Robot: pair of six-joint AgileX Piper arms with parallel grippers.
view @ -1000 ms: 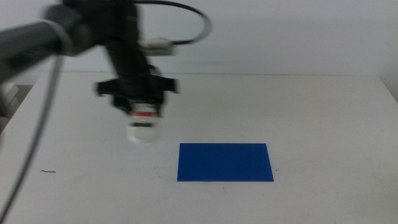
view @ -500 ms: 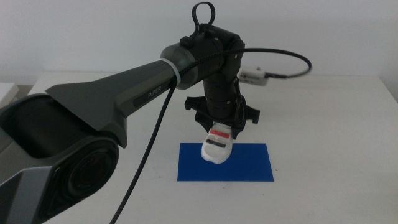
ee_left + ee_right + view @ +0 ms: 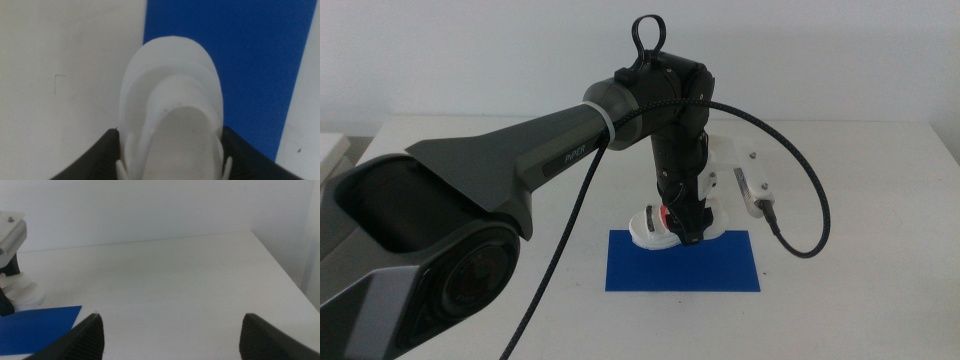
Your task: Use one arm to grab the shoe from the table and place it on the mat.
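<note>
On my middle view the mat (image 3: 682, 262) lies near the table's (image 3: 860, 200) centre. At its far edge, my left gripper (image 3: 682, 226) has its jaws closed against the sides of the shoe (image 3: 653, 229), which sits partly over the mat's far-left edge. My right gripper (image 3: 170, 332) waits off to the right, jaws spread wide and empty.

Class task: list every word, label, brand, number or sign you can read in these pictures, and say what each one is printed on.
"PiPER": small white lettering on the grey link of the left arm, partly blurred, so the reading is likely but not certain.
No text shows on the shoe, the mat or the table.
Neither wrist view shows any text.
</note>
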